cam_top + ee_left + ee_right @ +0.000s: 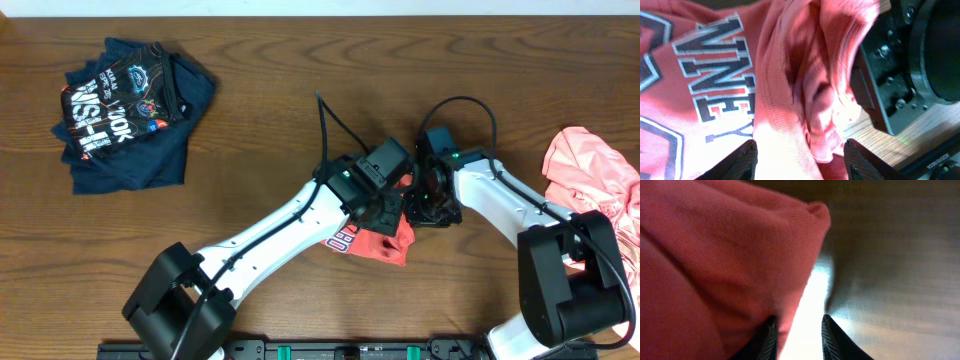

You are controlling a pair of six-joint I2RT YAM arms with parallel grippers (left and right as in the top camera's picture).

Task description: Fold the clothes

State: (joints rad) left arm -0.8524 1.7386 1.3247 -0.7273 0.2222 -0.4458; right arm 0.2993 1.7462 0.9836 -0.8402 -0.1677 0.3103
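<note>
Coral-red T-shirt (388, 245) is lying bunched mid-surface (300, 110), toward the front edge. Left pincer (804, 159) is gaping wide, straddling the fabric. Right pincer (797, 339) is sitting barely parted at a fold; cannot tell if holding.

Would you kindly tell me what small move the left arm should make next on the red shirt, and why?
Probably keep the left pincer open and move it away from the red shirt. Its jaws stand open with a bunched fold of the cloth lying between them, so it seems to have just let go. The right pincer is open too, at the shirt's edge over the table.
</note>
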